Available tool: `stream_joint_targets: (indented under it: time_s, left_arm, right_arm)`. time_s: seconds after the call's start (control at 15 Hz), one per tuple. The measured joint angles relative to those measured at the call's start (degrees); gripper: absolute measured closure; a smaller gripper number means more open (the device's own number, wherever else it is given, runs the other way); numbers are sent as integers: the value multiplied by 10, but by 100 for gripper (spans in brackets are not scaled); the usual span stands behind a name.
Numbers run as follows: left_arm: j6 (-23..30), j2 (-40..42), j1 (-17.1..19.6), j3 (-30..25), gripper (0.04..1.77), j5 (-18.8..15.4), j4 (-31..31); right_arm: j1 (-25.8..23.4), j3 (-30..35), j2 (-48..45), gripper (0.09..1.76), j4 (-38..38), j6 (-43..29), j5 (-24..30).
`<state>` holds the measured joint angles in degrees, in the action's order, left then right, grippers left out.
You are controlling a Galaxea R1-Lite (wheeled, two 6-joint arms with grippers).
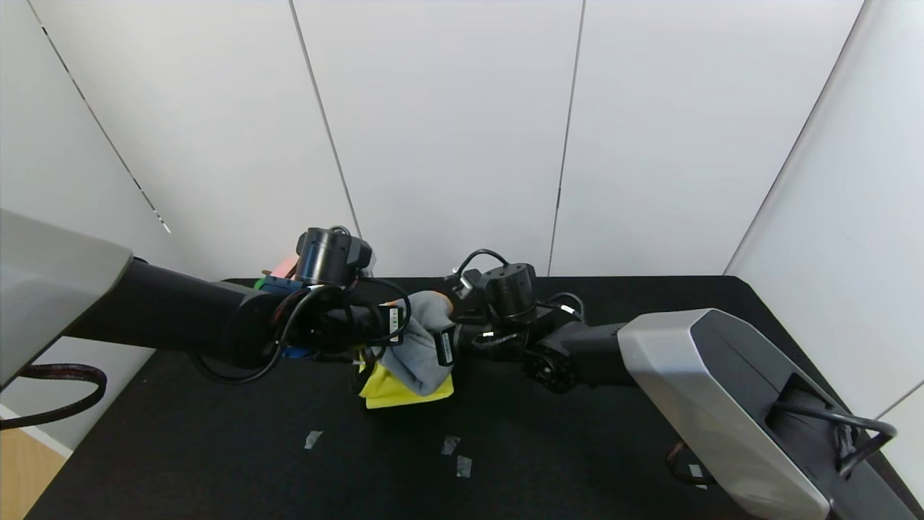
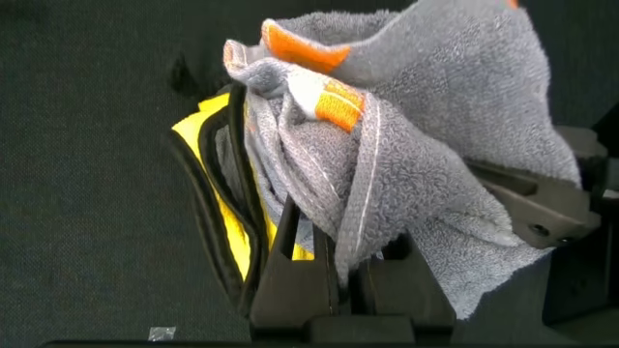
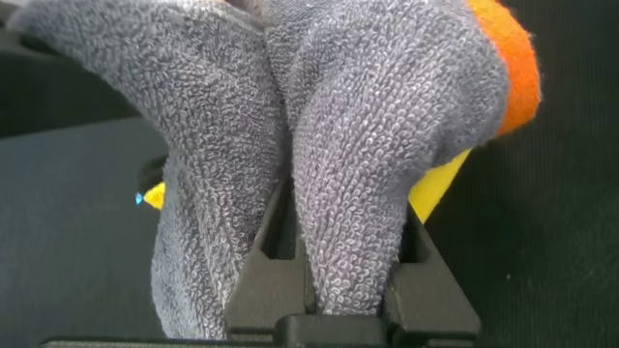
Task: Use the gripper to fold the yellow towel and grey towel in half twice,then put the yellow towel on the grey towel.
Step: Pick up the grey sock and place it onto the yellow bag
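White wall panels enclose a black table (image 1: 216,448) marked with small tape pieces (image 1: 312,439). At centre, both arms meet over a bunched cloth bundle. From the left, the left gripper (image 2: 334,253) is clamped on the grey towel (image 1: 422,347), with the yellow towel (image 1: 393,391) lying on the table below its fingers (image 2: 290,261). From the right, the right gripper (image 3: 338,256) has its jaws nearly closed on a thick fold of the same grey towel, held off the table. The yellow towel protrudes beneath the grey one.

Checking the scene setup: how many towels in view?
2. The grey towel hangs bunched between both arms at table centre; the yellow towel lies beneath it, mostly covered. More could be hidden behind the arms.
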<state>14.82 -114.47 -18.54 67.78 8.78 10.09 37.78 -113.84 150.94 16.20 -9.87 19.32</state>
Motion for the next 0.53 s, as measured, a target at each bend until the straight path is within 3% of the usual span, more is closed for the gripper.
stream_joint_targets:
  time_s: [0.2,0.27,0.53]
  left_arm:
    - [0,-1,0,5,162,1,0]
    - [1,-1,0,6,154,1,0]
    - [2,-1,0,10,98,4,5]
  right_arm:
    - [5,0,1,147,-2,0,-1]
    - [7,0,2,140,-1,0,0]
    - [13,1,13,92,16,1,-3]
